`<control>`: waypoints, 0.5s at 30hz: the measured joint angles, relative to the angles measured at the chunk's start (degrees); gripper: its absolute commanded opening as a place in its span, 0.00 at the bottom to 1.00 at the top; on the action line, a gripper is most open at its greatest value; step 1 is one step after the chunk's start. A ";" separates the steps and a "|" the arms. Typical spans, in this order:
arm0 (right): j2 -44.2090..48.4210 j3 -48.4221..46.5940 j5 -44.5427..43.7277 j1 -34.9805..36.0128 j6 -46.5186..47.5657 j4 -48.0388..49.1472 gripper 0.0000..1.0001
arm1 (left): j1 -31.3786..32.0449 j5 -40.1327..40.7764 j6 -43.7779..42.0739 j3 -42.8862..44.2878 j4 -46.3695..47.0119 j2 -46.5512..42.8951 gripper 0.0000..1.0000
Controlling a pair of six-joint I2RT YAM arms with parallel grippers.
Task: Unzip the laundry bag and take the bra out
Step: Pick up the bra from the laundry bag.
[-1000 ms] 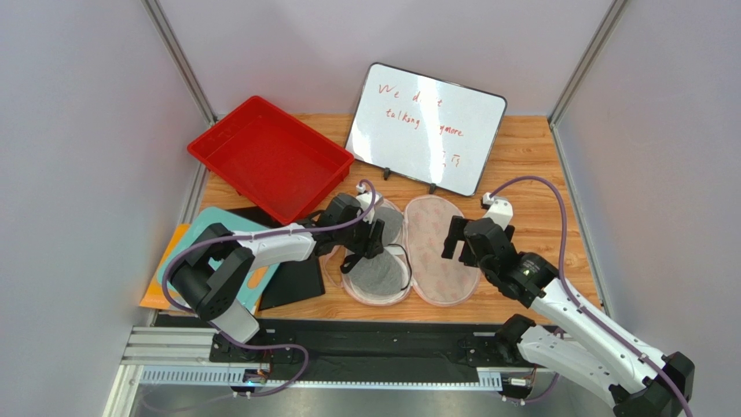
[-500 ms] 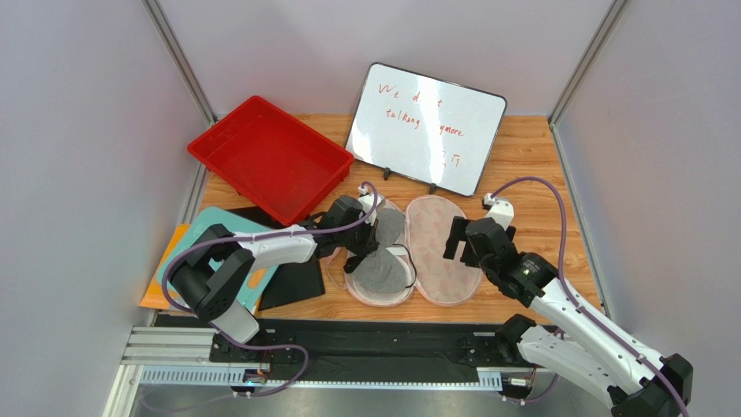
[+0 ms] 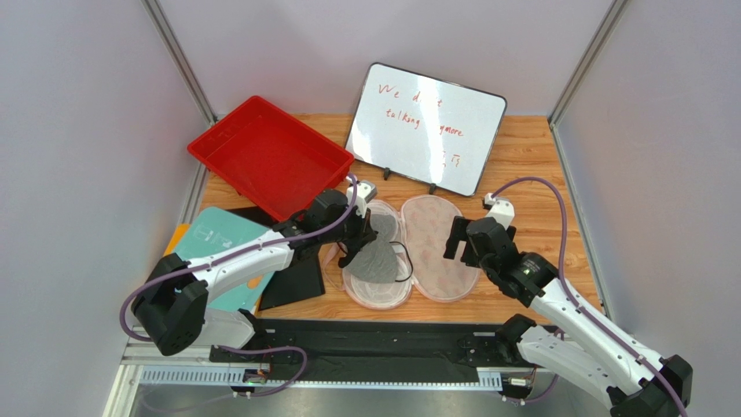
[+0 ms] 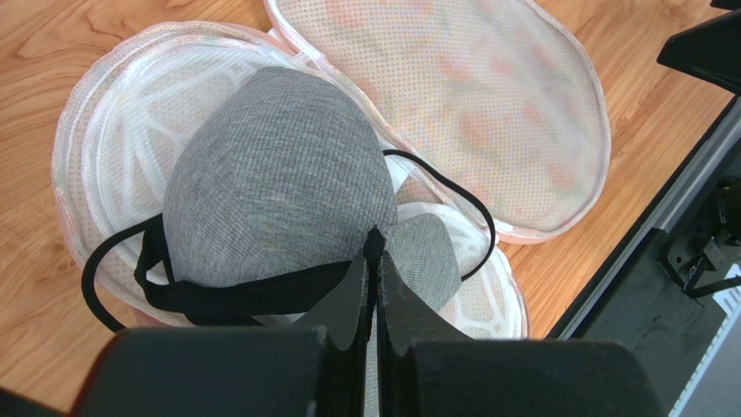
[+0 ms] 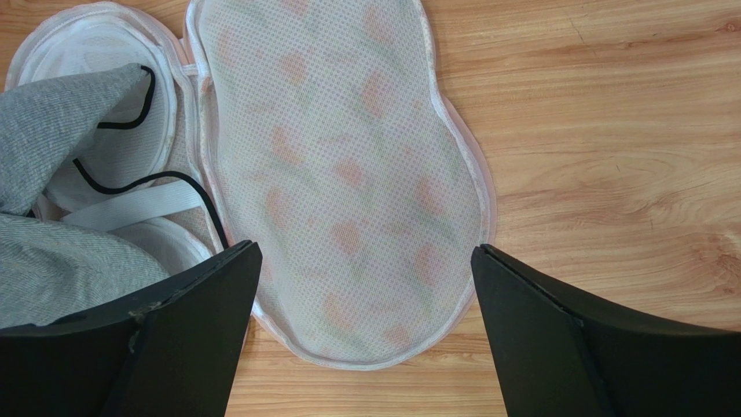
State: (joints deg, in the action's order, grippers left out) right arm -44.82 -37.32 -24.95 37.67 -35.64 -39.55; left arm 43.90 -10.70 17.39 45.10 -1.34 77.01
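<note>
Two halves of the laundry bag (image 3: 439, 252) lie unzipped and flat on the counter (image 3: 530, 174) in the top view, the grey bra (image 3: 376, 259) on the left half. From the left wrist, the left gripper (image 4: 376, 254) is clamped on the bra between its cups. From the right wrist, the right gripper (image 5: 361, 256) stands wide apart over the printed half.

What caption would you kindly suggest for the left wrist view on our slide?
Left gripper pinches the grey bra between its cups, over the unzipped laundry bag.
</note>
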 measured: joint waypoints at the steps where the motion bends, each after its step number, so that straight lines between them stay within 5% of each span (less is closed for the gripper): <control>1: 0.00 0.00 0.04 0.00 0.00 0.00 0.98 | 0.00 0.00 -0.04 0.11 -0.44 -0.24 0.00; 15: 0.68 0.00 0.44 -0.35 0.20 0.00 0.98 | 0.00 5.20 -2.58 5.99 -8.76 -8.96 0.00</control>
State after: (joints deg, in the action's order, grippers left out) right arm -44.14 -37.32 -24.51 37.32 -35.44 -39.55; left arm 43.90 -5.50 14.81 51.09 -10.11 68.05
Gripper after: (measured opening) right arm 0.982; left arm 0.008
